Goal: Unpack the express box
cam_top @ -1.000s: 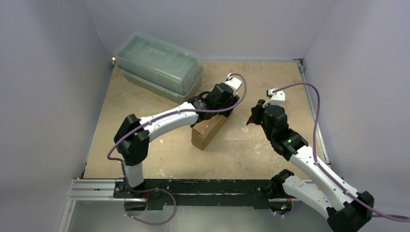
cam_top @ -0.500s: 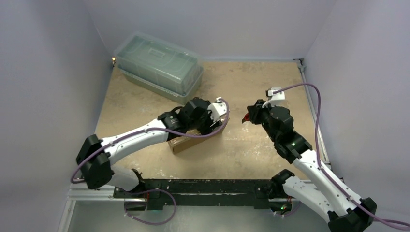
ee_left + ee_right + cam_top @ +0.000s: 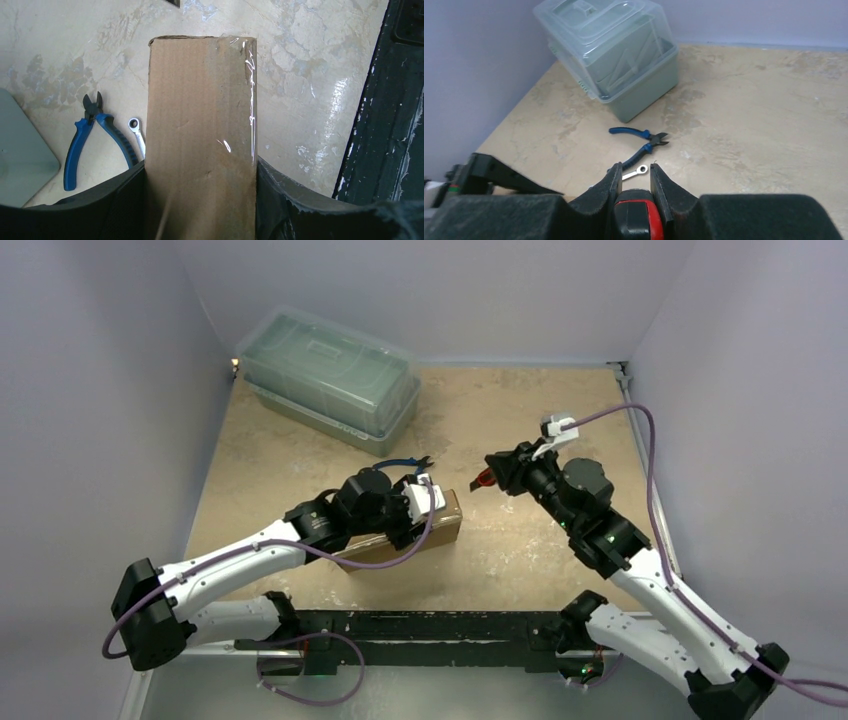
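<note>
The express box point(image 3: 200, 115) is a plain brown cardboard mailer with clear tape along one long edge. My left gripper point(image 3: 201, 167) is shut on it across its width, one black finger on each side. From above, the express box point(image 3: 445, 525) lies near the table's middle front, partly hidden under my left gripper point(image 3: 405, 512). My right gripper point(image 3: 634, 172) is shut on a red and black hand tool point(image 3: 636, 217), its tip hidden. Seen from above, my right gripper point(image 3: 490, 480) hovers just right of the box's far end with the red tool point(image 3: 482, 479).
Blue-handled cutting pliers point(image 3: 641, 137) and a small silver wrench point(image 3: 636, 171) lie on the table beyond the box. A translucent grey-green lidded container point(image 3: 330, 375) stands at the back left. The black base rail point(image 3: 385, 100) runs along the near edge.
My left arm has swung the box toward the near left and turned it more crosswise, uncovering the pliers. My right gripper has moved left toward the box, still holding the red tool.
</note>
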You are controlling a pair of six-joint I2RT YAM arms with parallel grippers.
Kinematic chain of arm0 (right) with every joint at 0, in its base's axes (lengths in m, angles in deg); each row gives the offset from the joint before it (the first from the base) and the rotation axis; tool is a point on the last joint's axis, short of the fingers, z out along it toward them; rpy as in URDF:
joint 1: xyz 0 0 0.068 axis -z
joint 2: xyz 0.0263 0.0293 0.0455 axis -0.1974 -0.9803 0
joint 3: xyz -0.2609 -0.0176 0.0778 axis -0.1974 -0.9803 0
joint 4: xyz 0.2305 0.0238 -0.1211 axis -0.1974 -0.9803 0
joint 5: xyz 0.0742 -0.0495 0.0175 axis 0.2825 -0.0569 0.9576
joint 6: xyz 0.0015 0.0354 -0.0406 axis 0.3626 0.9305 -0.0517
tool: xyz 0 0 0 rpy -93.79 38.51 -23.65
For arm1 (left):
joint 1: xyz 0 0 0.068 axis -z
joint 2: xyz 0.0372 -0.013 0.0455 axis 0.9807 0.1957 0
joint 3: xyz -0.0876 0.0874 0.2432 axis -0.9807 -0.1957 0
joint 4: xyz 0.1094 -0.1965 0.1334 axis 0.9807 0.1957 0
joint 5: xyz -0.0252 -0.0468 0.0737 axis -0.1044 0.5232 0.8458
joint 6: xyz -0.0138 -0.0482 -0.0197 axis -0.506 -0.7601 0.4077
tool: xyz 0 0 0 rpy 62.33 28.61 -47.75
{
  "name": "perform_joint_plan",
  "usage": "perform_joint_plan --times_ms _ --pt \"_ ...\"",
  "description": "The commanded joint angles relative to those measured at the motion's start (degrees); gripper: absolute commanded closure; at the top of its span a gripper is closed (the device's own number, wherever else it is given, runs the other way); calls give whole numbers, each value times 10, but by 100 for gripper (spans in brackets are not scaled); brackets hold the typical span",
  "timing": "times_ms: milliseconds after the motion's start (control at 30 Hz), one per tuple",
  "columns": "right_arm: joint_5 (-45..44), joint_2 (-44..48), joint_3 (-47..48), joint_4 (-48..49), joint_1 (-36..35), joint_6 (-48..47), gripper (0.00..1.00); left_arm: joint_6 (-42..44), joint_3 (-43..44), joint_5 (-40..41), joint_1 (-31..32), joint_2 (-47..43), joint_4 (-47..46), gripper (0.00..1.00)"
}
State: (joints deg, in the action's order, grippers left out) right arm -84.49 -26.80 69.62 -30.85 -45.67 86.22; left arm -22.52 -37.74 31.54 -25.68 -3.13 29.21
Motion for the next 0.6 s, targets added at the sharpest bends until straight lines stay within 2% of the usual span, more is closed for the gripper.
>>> perform_joint_plan --times_ms 0,167,567 --pt "-96 -10 75 -1 -91 8 100 16 -3 0 0 9 -42 57" --pt "-218 -32 109 -30 -162 -8 100 16 15 6 0 35 -24 58" --pt "-287 -68 135 -55 -207 -19 100 18 11 11 0 39 -29 59"
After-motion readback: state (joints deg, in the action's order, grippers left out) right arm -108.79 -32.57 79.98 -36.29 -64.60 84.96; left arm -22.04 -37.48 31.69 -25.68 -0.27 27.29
